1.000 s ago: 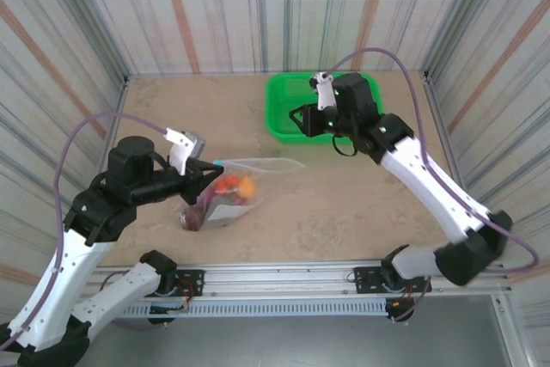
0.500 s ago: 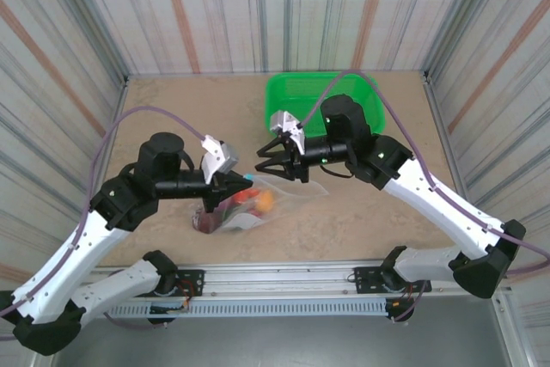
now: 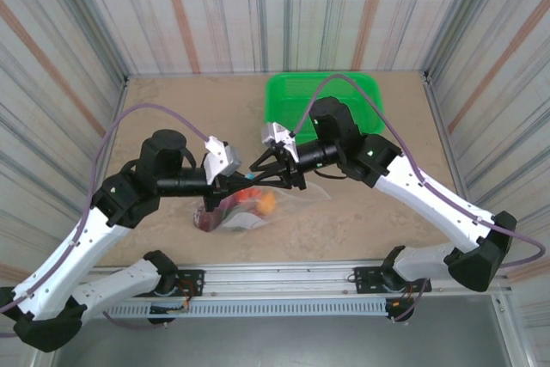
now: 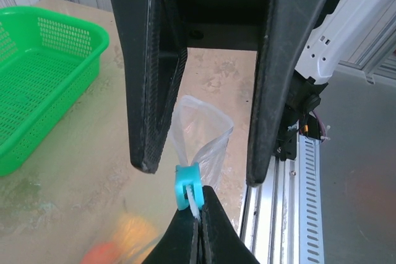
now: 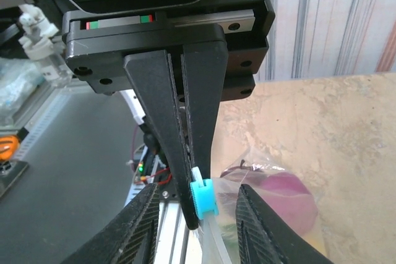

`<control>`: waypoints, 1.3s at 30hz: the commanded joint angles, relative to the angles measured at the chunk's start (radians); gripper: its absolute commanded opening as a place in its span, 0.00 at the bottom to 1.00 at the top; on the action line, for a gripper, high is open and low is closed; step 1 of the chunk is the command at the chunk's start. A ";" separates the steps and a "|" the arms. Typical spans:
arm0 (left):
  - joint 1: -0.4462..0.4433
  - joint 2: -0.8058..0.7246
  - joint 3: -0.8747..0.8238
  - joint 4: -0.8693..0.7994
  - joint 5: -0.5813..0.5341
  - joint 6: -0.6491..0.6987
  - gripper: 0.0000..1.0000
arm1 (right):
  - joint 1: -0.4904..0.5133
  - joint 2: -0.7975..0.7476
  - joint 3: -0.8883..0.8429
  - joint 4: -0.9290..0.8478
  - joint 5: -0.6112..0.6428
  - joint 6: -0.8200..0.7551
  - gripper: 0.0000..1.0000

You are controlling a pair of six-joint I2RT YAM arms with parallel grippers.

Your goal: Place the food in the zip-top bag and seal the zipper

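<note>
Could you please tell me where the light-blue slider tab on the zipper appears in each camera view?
Top external: the slider tab sits just left of centre, between the left gripper and right gripper.
Left wrist: lower centre, just above the left gripper, shut on the zipper.
Right wrist: lower centre, between the right gripper's open fingers.
Shared landmark: the clear zip-top bag attached to it.

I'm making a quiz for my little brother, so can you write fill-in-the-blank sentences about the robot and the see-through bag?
1. The slider tab on the clear plastic zip-top bag is light ____.
2. The mesh plastic basket at the table's back is ____.
3. The left end effector is ____ (open or shut) on the whitish zipper strip.
4. The right end effector stands ____ (open or shut), one finger each side of the slider tab.
Missing words: blue, green, shut, open.
</note>
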 commanded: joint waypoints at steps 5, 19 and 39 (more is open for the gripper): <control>-0.009 0.009 0.038 -0.018 0.005 0.048 0.00 | -0.008 0.039 0.052 -0.039 -0.088 -0.016 0.20; -0.010 0.004 0.031 0.024 -0.053 0.018 0.00 | -0.021 0.001 0.010 -0.061 -0.056 -0.020 0.00; 0.031 -0.091 0.059 0.020 -0.146 0.034 0.00 | -0.063 -0.094 -0.070 -0.079 0.181 -0.070 0.00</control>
